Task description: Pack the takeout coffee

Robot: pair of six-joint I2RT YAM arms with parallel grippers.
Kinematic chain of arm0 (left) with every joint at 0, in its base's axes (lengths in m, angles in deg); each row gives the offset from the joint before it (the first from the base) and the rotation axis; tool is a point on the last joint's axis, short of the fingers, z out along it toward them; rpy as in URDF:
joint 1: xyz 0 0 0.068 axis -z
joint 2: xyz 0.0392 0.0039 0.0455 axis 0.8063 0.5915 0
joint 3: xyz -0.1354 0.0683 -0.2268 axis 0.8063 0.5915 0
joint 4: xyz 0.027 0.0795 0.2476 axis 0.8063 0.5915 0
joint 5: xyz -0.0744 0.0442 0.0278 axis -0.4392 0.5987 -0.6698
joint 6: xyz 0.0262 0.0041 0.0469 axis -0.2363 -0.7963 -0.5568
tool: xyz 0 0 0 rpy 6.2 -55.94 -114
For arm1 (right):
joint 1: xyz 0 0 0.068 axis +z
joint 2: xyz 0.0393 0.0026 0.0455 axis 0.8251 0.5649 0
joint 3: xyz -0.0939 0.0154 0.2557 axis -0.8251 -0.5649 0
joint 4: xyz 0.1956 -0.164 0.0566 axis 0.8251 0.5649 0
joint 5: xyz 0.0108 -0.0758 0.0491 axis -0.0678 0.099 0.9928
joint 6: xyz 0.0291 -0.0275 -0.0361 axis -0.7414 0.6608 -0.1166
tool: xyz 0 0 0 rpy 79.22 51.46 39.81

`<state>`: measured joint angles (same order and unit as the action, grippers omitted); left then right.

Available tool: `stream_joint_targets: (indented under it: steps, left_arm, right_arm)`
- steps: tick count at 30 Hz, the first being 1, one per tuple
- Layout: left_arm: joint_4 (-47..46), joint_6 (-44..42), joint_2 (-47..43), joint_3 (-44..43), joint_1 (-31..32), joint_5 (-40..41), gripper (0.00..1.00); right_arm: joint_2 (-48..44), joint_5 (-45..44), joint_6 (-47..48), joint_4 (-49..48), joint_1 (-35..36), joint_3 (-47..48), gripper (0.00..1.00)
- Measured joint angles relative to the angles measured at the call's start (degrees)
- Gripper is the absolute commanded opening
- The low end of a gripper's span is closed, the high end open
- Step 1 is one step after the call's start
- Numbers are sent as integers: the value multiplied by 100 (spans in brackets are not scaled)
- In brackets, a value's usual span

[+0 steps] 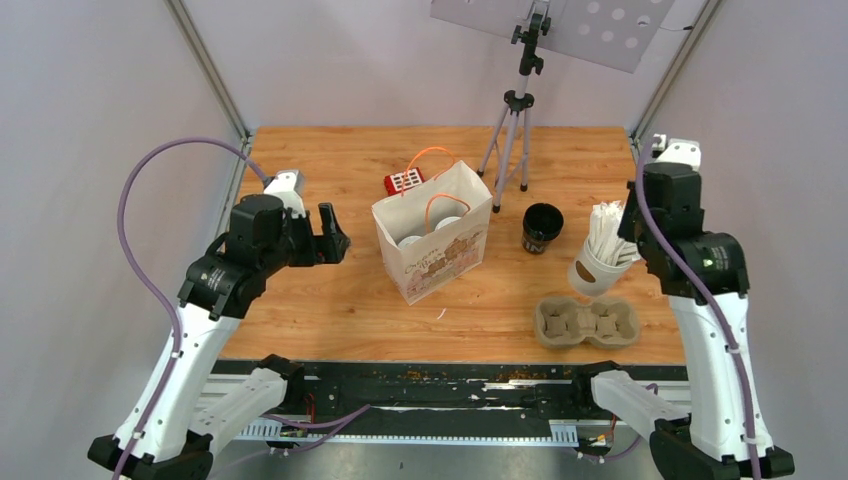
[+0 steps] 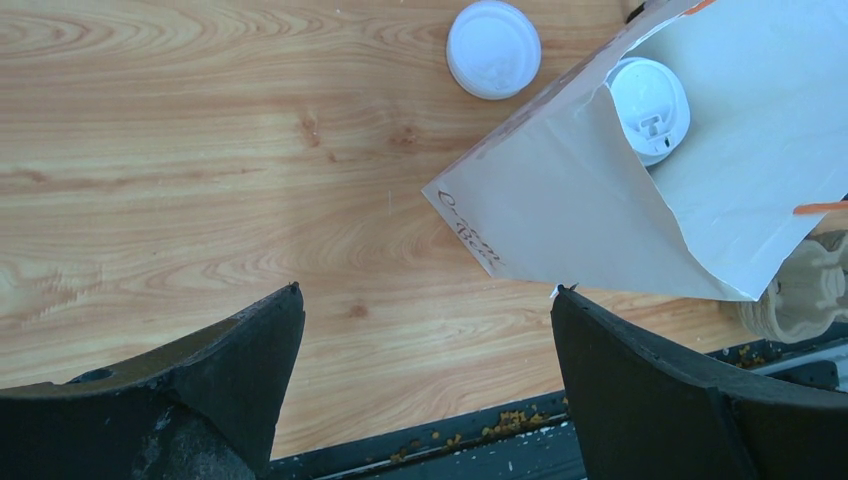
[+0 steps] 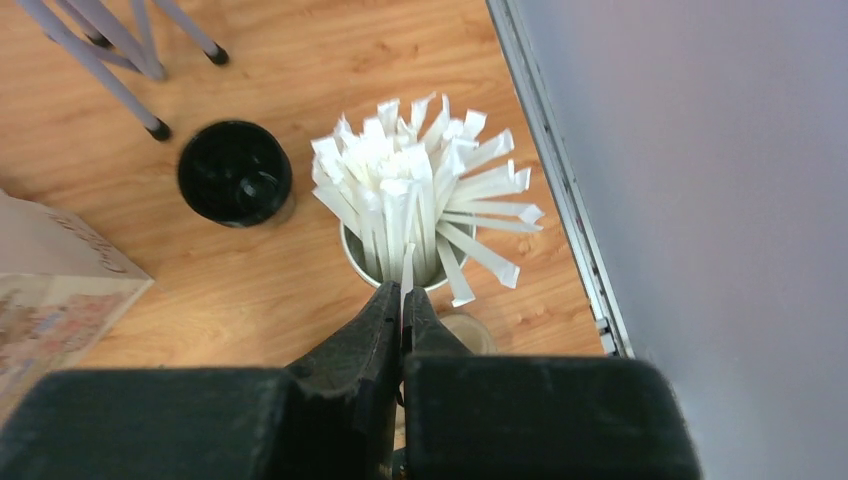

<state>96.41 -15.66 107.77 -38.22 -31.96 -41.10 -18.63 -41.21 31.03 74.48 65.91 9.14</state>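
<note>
Two white-lidded black paper coffee cups [image 1: 410,241] sit inside the white printed paper bag [image 1: 435,258] at the middle of the tabletop [image 1: 300,300]. A lidless black paper cup [image 1: 542,227] stands between the bag and the right edge. The right pincer [image 3: 403,300] is clenched on a paper-wrapped straw [image 3: 406,275] in the white cup of straws [image 1: 598,268] near the right edge. The left pincer [image 2: 425,300] hangs released near the left edge.

Paper bag [image 1: 436,262]: brown script lettering on side and edge, too small and blurred to read
</note>
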Motion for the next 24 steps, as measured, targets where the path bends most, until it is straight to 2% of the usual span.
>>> stream_joint_targets:
  steps: [8, 11, 13, 19, 24]
  left_arm:
    - [-9, -4, 94, -267, 0, 85, 100]
    - [-15, -7, 116, -334, 0, 107, 100]
    - [-22, -9, 114, -369, 0, 116, 100]
    - [-15, -9, 39, -380, 0, 127, 100]
    - [-15, -2, -105, -378, 0, 122, 100]
  right_arm:
    - [422, 350, -20, 774, 0, 2057, 0]
    - [540, 581, -48, 758, 0, 2599, 4]
    - [531, 894, -68, 632, 0, 2706, 3]
    - [531, 2769, -431, 63, 0, 2669, 1]
    - [533, 4061, -1088, -935, -2, 2291, 1]
